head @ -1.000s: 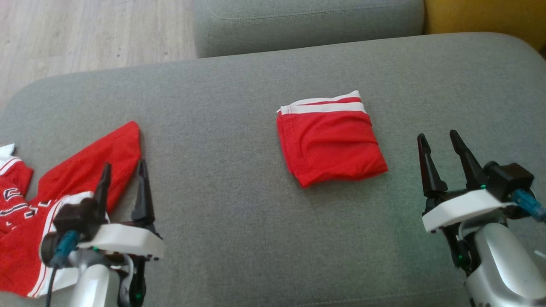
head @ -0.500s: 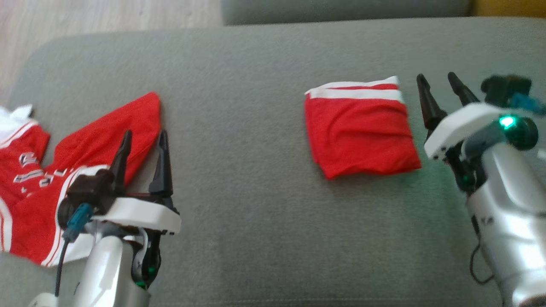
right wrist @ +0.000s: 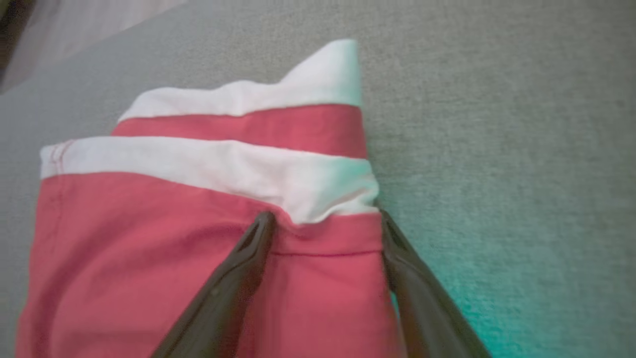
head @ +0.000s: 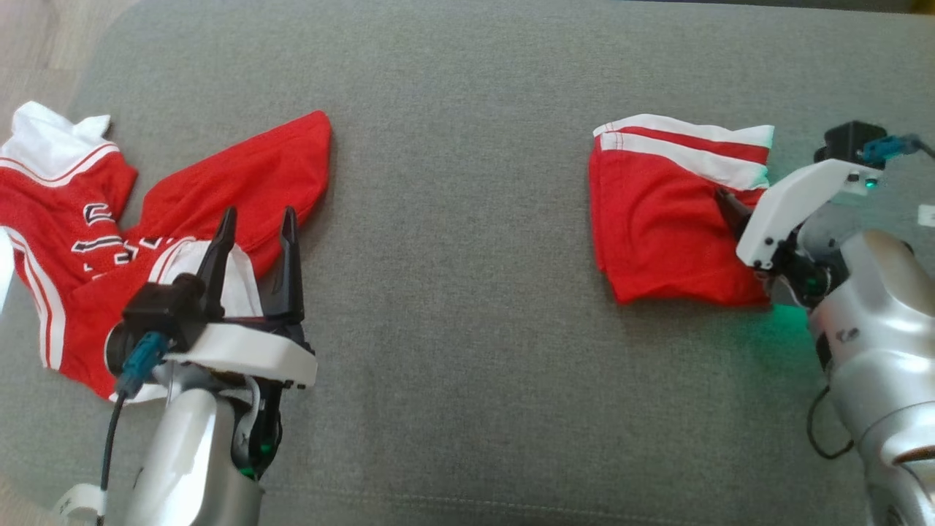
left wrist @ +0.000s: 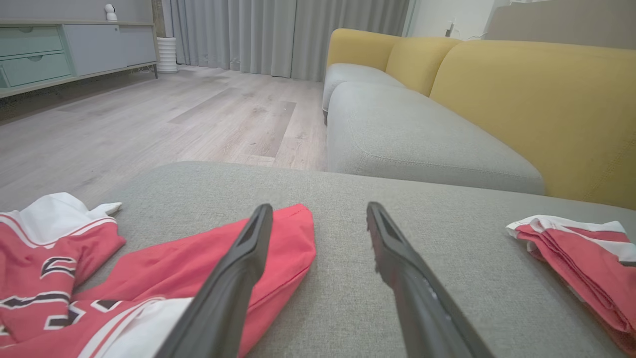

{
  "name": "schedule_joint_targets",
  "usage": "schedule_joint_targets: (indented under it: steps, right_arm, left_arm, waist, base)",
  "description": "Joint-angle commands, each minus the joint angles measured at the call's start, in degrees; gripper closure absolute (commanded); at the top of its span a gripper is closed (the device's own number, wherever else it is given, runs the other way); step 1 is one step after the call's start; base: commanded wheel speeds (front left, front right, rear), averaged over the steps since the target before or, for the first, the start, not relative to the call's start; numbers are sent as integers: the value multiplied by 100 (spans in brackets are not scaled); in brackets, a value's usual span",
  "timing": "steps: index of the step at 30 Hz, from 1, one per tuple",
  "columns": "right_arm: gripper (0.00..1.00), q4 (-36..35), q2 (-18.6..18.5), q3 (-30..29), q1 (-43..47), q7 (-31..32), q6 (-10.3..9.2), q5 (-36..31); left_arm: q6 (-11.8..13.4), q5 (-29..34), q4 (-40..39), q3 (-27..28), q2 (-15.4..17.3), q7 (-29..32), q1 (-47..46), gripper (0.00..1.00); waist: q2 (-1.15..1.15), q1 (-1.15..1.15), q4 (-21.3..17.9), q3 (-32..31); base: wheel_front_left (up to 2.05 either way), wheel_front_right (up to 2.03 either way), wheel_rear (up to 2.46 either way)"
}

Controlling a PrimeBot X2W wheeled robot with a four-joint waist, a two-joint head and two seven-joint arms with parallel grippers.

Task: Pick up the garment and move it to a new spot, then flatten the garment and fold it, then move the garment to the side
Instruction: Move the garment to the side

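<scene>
A folded red garment (head: 665, 226) with white bands lies at the right of the grey cushion (head: 453, 219). My right gripper (head: 738, 208) is open and tilted down onto its right edge. In the right wrist view the gripper (right wrist: 324, 216) has one finger on the red cloth (right wrist: 149, 258) and the other at the fabric's side edge, with the fold between them. A crumpled red jersey (head: 80, 234) with white trim and lettering lies at the left. My left gripper (head: 259, 215) hovers open over its near part. In the left wrist view that gripper (left wrist: 318, 208) holds nothing.
A second grey seat cushion (left wrist: 407, 134) and yellow backrests (left wrist: 536, 99) lie beyond the work cushion. Wooden floor (left wrist: 149, 124) and a low cabinet (left wrist: 59, 54) are off to the left. The cushion's middle between the two garments is bare fabric.
The camera has tilted down and the picture shifted. My right gripper has come forward and down from beside the folded garment onto its right edge. The left gripper stays over the jersey.
</scene>
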Motion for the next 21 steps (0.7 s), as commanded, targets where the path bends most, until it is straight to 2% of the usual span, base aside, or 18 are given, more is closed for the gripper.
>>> schedule_joint_targets:
  steps: [1,2,3,4,5,12,21]
  right_arm:
    - [0,-52,121,129,-58,-80,-4,-2]
    - [19,-31,128,149,-57,-131,-4,13]
    - [53,-39,150,145,-56,-229,-4,58]
    - [93,-53,160,156,-59,-342,-4,80]
    - [100,-56,152,176,-69,-436,-4,85]
    - [100,-21,77,302,-252,-943,-4,128]
    - [100,56,33,566,-262,-1146,-4,291]
  left_arm:
    - [-20,77,-145,164,38,-45,-274,0]
    - [-22,82,-138,172,35,-45,-271,0]
    - [-20,89,-133,180,33,-45,-263,0]
    - [-19,97,-129,185,31,-45,-251,0]
    - [-21,104,-129,191,30,-45,-242,0]
    - [-101,139,-177,205,26,-45,-220,0]
    - [-228,222,-272,53,53,-45,-183,0]
  waist:
    - [0,0,4,-6]
    - [0,0,1,-12]
    - [0,0,-11,-25]
    - [0,0,-33,-47]
    - [0,0,-64,-63]
    - [0,0,-517,-167]
    - [0,0,-1560,-274]
  base:
    - [0,0,0]
    - [0,0,0]
    - [0,0,0]
    - [0,0,0]
    - [0,0,0]
    - [0,0,0]
    - [0,0,0]
